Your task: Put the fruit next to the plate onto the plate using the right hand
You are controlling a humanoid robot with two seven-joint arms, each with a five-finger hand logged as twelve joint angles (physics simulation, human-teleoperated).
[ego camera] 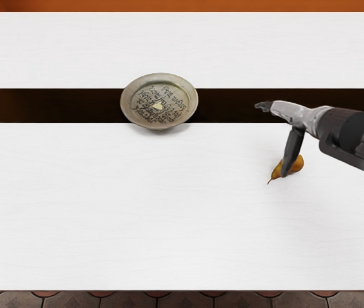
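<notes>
A small orange-brown pear point(298, 165) lies on the white table at the right, its stem pointing down-left. The round metal plate point(129, 97), engraved in the middle, sits far to its upper left, straddling the dark gap between the two white surfaces. My right hand point(278, 138) comes in from the right edge and hovers over the pear. Its dark thumb hangs down in front of the fruit and hides its middle, while the fingers stick out to the left, away from it. The hand is open and the pear rests on the table.
A dark band point(47, 105) runs across the table between the far white surface and the near one. The near white surface point(137, 212) stretches wide to the left and front. The left arm does not show.
</notes>
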